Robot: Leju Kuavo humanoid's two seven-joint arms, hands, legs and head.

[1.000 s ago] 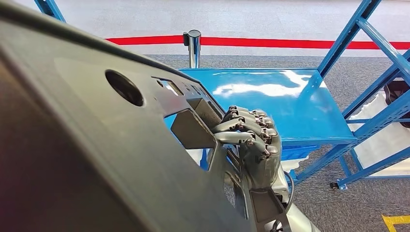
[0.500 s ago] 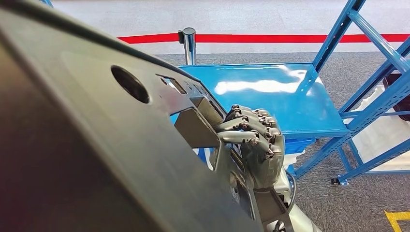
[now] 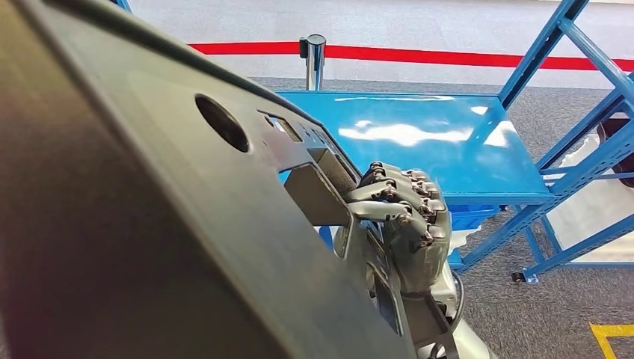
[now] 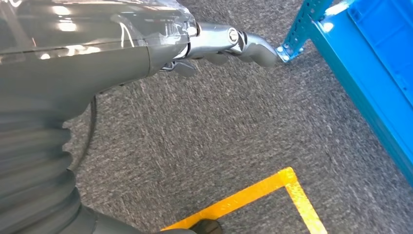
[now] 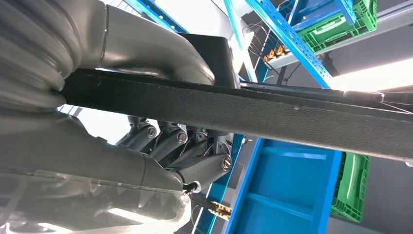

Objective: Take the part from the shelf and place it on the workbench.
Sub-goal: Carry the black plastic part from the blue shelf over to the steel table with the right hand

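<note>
The part (image 3: 149,194) is a large dark grey panel with a round hole and rectangular cut-outs, tilted close in front of me across the left of the head view. My right hand (image 3: 407,217) grips its right edge, fingers curled over the rim. In the right wrist view the part's thin edge (image 5: 243,109) runs across the picture with the fingers (image 5: 185,146) wrapped under it. Beyond the hand lies the blue workbench top (image 3: 426,142), bare and shiny. My left hand (image 4: 224,44) hangs over the grey carpet, thumb stretched out, holding nothing.
A blue rack frame (image 3: 576,149) stands to the right of the bench. A chrome post (image 3: 315,60) and a red line (image 3: 448,56) lie behind it. A blue bin (image 3: 471,217) sits under the bench. Yellow floor tape (image 4: 253,195) lies near my left hand. Green crates (image 5: 350,19) sit on racks.
The whole view has shifted a little, so the camera moved. The part and my right hand sit slightly further right in the picture; the grip is the same.
</note>
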